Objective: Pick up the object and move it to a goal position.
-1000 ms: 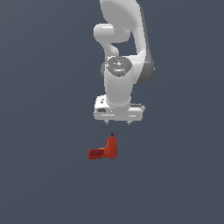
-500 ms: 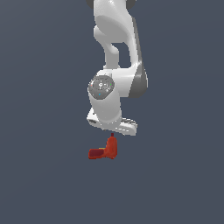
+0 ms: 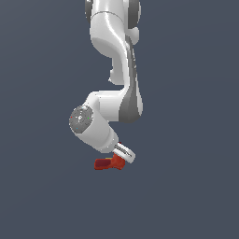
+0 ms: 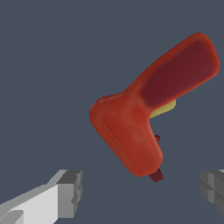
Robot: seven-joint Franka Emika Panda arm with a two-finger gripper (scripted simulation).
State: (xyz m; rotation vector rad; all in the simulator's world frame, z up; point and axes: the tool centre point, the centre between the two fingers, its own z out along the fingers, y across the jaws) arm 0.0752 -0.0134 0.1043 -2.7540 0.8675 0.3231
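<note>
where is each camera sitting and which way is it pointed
Exterior view: off the arm, looking across the scene at the white arm bent down over the red drill-like object; the tool is just above it.
Wrist view: on the wrist, looking down past the tool at the object; two grey fingertips show, spread apart.
Shared: the object and the tool.

Backdrop [image 3: 196,56]: flat dark slate-blue, filling the whole frame.
Surface texture: uniform, featureless.
Light: even, soft.
</note>
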